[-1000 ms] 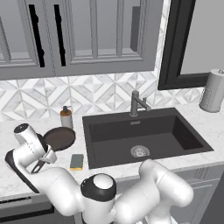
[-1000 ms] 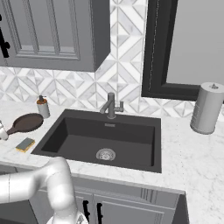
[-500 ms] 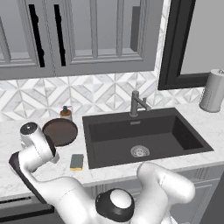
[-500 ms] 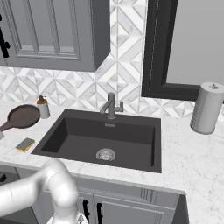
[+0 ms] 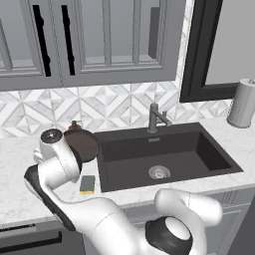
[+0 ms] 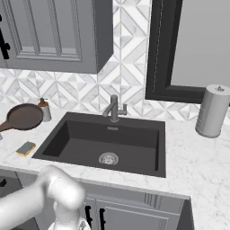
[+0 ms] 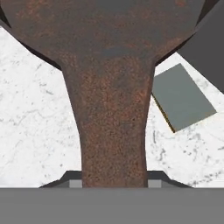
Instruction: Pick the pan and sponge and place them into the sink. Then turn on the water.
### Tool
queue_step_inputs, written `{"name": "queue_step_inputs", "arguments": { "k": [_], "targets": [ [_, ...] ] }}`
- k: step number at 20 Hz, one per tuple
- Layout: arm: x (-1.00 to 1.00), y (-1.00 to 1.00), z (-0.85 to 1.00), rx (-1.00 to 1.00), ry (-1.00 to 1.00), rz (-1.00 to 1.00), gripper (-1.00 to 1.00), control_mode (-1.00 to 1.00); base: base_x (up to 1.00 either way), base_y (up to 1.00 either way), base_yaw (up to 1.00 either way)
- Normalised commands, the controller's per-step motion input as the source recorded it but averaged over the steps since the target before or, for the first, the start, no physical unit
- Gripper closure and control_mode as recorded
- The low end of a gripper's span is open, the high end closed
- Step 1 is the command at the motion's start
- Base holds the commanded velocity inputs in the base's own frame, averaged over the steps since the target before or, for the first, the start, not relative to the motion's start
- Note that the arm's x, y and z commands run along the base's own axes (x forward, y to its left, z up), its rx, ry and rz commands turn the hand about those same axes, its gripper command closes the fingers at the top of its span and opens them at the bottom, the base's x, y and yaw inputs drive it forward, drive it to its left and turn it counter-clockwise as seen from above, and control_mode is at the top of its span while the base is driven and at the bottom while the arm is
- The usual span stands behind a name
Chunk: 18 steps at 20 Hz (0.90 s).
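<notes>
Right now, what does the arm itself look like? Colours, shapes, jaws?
A glossy white arm of fat rounded segments, with dark joint bands and a black, silver-ringed cap on one joint. Another white link curves across the right base view. In the hand view the gripper shows small dark jaws with grey pads.

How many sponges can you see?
1. The sponge lies on the white counter, just left of the sink and in front of the pan. More could hide behind the arm.
</notes>
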Motion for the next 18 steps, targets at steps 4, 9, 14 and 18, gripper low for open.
{"name": "queue_step_inputs", "arguments": {
  "k": [4,9,14,18],
  "targets": [
    [-0.33,-0.81,0.49,0.08,0.00,-0.18,1.00,-1.00,0.00,0.00,0.00],
    [-0.13,-1.00,0.26,0.13,0.00,-0.25,1.00,-1.00,0.00,0.00,0.00],
    [0.00,-1.00,0.20,0.17,0.00,-0.25,1.00,-1.00,0.00,0.00,0.00],
    [0.13,-0.96,0.06,0.15,0.14,-0.18,1.00,-1.00,0.00,0.00,0.00]
  ]
}}
